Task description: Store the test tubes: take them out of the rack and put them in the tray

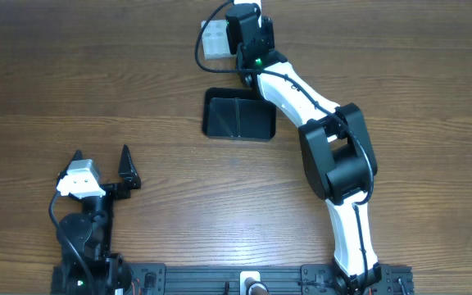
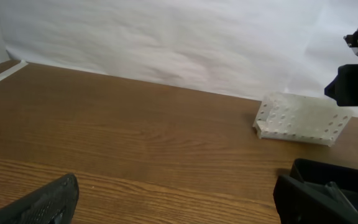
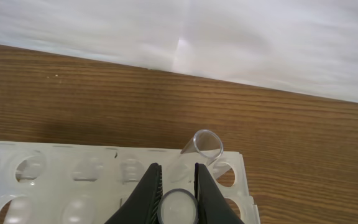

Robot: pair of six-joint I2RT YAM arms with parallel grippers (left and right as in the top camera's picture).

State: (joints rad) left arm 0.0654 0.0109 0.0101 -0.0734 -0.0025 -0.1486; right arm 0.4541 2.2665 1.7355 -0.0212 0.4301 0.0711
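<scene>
Two fingers of my right tool [image 3: 178,177] pinch a clear test tube [image 3: 178,208] standing in the white rack [image 3: 73,180]. A second tube [image 3: 207,144] leans just beside it. My left tool [image 1: 101,156] is wide open, well apart from the rack.

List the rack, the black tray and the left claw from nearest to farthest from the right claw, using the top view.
1. Rack: directly under the right claw, which grips a test tube.
2. Black tray: next, just on the robot's side of the rack.
3. Left claw: farthest, open, low at the view's left.
</scene>
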